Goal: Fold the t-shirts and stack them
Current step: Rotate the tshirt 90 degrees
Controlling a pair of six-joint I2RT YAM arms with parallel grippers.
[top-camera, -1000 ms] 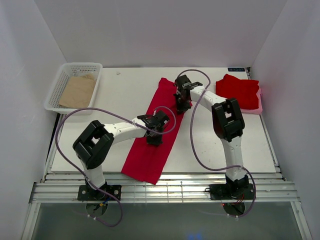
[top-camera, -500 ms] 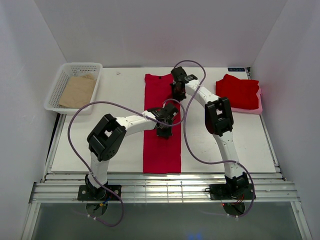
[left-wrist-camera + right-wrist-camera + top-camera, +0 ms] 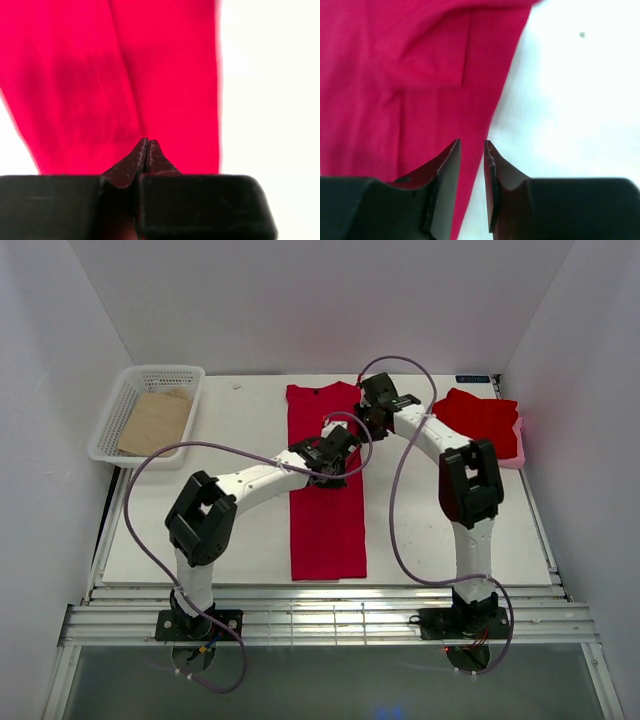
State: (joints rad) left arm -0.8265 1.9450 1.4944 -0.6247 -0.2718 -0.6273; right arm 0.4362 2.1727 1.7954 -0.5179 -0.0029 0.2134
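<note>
Left gripper (image 3: 333, 454) clenched, tips pressed together in its wrist view (image 3: 147, 142), with no gap showing. Directly beneath and ahead of those tips, the shirt (image 3: 100, 75); bare table (image 3: 270, 100) off to their right. Cannot tell whether any cloth is pinched between them, or whether they touch the cloth at all.

Right gripper (image 3: 372, 418) released, jaws a narrow gap apart (image 3: 471, 142), nothing between them. Poised over the shirt's (image 3: 395, 75) right edge: one finger (image 3: 447, 170) above red cloth, the other (image 3: 495, 170) above white table (image 3: 570, 100). A folded-in flap of cloth just ahead and to the left of the tips.

From above: shirt (image 3: 328, 510) spread flat as one long red strip, running from beyond both grippers, at the far side, back past the left gripper to the table's (image 3: 220, 530) near edge. Left gripper over its far half, close to the right edge. Right gripper just beyond, beside the far right corner.

Near the right gripper's outer side, a stack (image 3: 480, 420) of folded red shirts on a pink piece (image 3: 519, 445). Well away, past the left gripper's outer side, a white basket (image 3: 112, 415) with a tan sheet (image 3: 155, 422) inside.
</note>
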